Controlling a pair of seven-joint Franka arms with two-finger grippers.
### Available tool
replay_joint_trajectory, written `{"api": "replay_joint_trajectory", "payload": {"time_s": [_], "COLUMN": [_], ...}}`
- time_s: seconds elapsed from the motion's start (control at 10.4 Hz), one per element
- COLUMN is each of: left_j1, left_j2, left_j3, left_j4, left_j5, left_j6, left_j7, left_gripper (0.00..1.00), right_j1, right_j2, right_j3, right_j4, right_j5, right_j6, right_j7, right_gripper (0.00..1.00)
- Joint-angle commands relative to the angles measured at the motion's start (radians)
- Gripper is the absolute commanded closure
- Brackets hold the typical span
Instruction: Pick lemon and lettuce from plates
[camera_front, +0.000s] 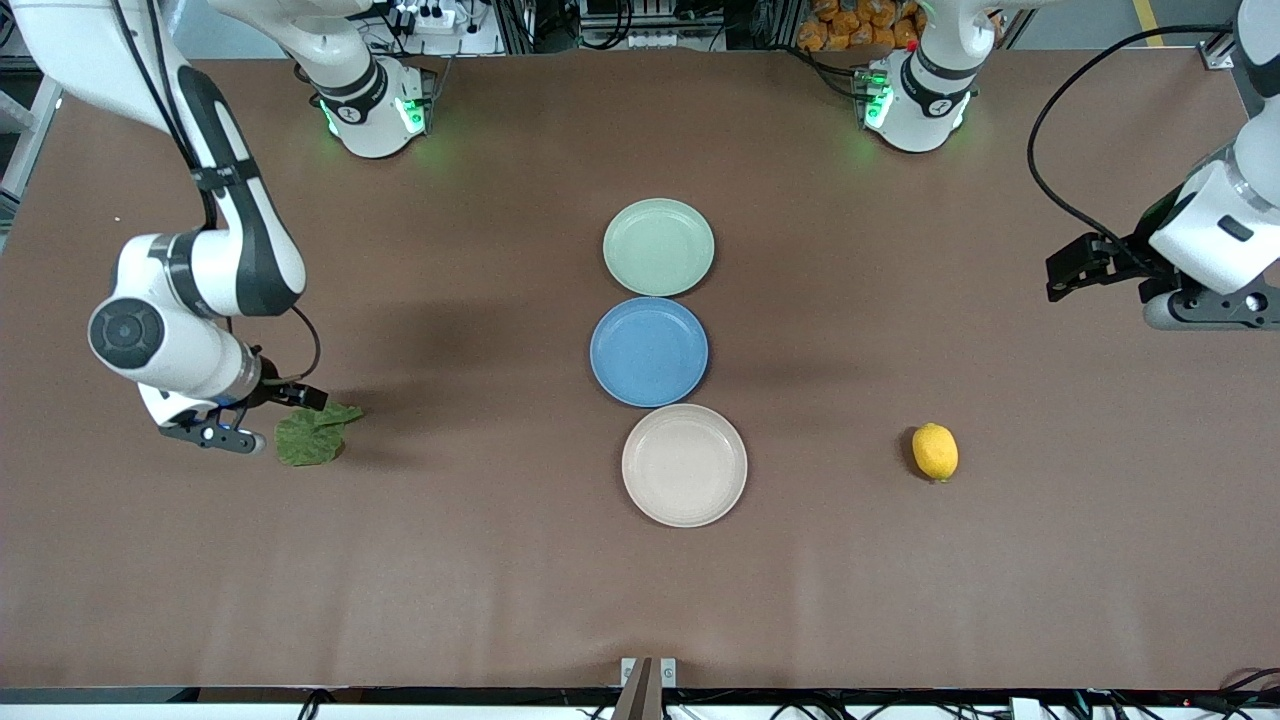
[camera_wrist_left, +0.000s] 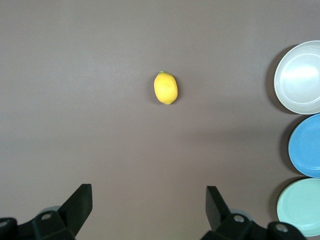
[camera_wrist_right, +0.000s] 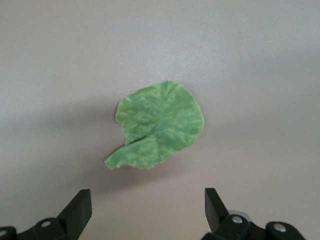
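Note:
The lemon (camera_front: 935, 452) lies on the bare table toward the left arm's end, beside the beige plate (camera_front: 685, 465); it also shows in the left wrist view (camera_wrist_left: 166, 88). The lettuce (camera_front: 312, 438) lies flat on the table toward the right arm's end, also in the right wrist view (camera_wrist_right: 160, 125). The mint green plate (camera_front: 659, 247) and the beige plate are empty. My right gripper (camera_front: 298, 397) hangs open and empty well above the table near the lettuce. My left gripper (camera_front: 1062, 277) (camera_wrist_left: 149, 200) is open and empty in the air, apart from the lemon.
A blue plate (camera_front: 649, 351), empty, sits between the mint and beige plates in a row at the table's middle. The three plates also show in the left wrist view: beige (camera_wrist_left: 300, 77), blue (camera_wrist_left: 307, 145), mint (camera_wrist_left: 302, 207).

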Motion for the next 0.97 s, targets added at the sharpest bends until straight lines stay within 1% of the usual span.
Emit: {"api": "replay_joint_trajectory", "payload": {"time_s": [0.0,0.39,0.48,0.87], "left_j1": [0.009,0.007,0.009,0.009], "left_j2": [-0.012,-0.005,-0.001,0.008], "left_j3": [0.003,0.003,0.003,0.003], "left_j4": [0.007,0.007,0.007,0.007], "left_j5": [-0.026,-0.026,-0.026,-0.041], "left_j6": [-0.021,-0.012,-0.011,0.023], "left_j7": [0.031,0.033,0.033,0.028], "left_gripper": [0.0,0.0,0.0,0.0], "right_j1": [-0.004,0.017,0.017,0.009], "right_j2": [-0.176,-0.337,-0.353,-0.376], "right_j3": [0.003,0.003,0.004,-0.002], "right_j4": [-0.233,-0.362,-0.371,-0.32], "right_j5": [-0.017,-0.017,-0.017,-0.017], "right_j6": [0.137,0.134,0.129,0.099], "right_j7": [-0.014,-0.016,-0.016,-0.016], "right_gripper": [0.0,0.0,0.0,0.0]}}
